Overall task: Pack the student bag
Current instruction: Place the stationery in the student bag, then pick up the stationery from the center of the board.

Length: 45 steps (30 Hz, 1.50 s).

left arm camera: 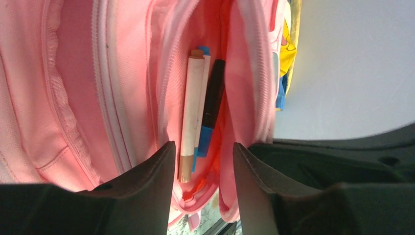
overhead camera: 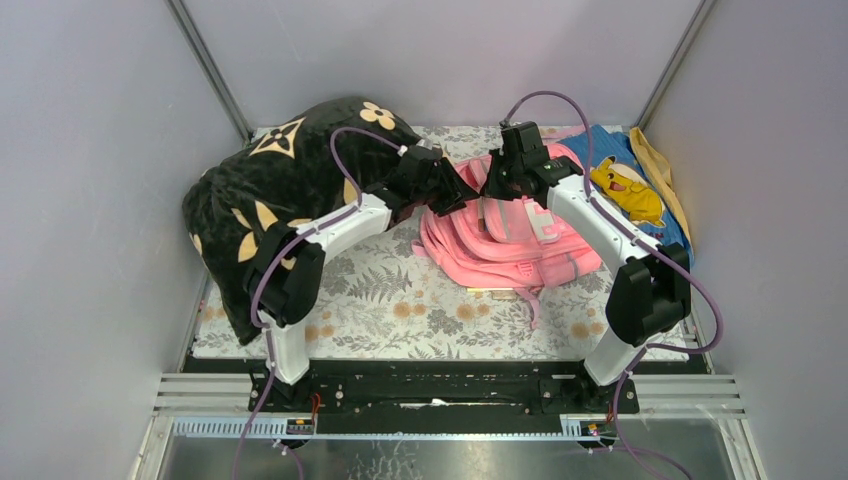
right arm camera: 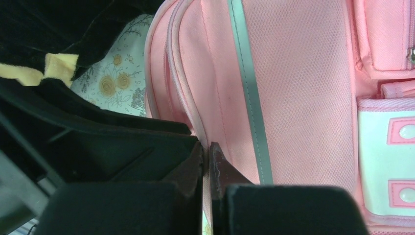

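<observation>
The pink student bag (overhead camera: 510, 240) lies on the floral mat at centre right, with its top toward the back. My right gripper (overhead camera: 493, 187) is shut on the edge of the bag's opening; in the right wrist view the fingertips (right arm camera: 206, 149) pinch the pink rim beside the grey trim (right arm camera: 249, 88). My left gripper (overhead camera: 455, 192) is open at the same opening. In the left wrist view its jaws (left arm camera: 203, 152) stand apart and empty, facing into the open pocket (left arm camera: 73, 88). Inside lie a white pen with copper ends (left arm camera: 192, 107), a blue pen (left arm camera: 204, 139) and a black marker (left arm camera: 214, 93).
A large black pillow with tan flowers (overhead camera: 270, 190) fills the back left, close behind the left arm. A blue cloth with a yellow cartoon figure (overhead camera: 625, 185) and a tan cloth (overhead camera: 660, 165) lie at back right. The floral mat (overhead camera: 400, 300) covers the table. Grey walls stand on three sides.
</observation>
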Each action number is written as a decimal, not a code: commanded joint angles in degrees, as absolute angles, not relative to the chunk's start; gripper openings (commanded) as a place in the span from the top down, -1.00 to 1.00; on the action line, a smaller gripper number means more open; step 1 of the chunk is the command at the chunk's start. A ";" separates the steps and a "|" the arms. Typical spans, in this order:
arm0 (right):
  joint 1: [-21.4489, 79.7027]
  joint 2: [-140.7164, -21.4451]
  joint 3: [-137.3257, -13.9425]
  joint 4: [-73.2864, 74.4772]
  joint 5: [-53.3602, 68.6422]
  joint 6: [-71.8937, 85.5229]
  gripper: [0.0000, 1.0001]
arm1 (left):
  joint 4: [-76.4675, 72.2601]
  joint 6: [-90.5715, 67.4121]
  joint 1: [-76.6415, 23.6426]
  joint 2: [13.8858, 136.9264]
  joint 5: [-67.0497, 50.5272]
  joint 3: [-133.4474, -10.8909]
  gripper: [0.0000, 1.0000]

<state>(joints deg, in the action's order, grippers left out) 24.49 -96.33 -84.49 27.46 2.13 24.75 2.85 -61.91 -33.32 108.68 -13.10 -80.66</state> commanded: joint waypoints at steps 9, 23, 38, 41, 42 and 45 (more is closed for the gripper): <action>24.24 -94.79 -86.98 25.99 2.80 25.74 1.00 | 5.07 -32.90 -36.65 86.69 -6.62 -64.15 0.28; 24.16 -94.50 -86.76 26.34 2.82 25.61 1.00 | -1.12 -4.97 -53.39 92.29 -6.36 -54.27 -0.30; 23.86 -93.43 -85.54 26.46 2.50 25.31 1.00 | -4.48 -1.46 -54.04 106.26 -2.90 -61.89 -0.30; 23.73 -93.52 -85.34 26.42 2.59 25.33 1.00 | -3.33 -1.24 -54.03 108.22 -3.55 -62.93 -0.30; 23.71 -93.53 -85.28 26.31 2.68 25.39 1.00 | -3.03 -1.11 -54.01 108.87 -4.48 -63.19 -0.30; 23.71 -93.69 -85.25 26.25 2.90 25.43 1.00 | -2.00 -1.19 -54.10 110.00 -8.26 -64.05 -0.27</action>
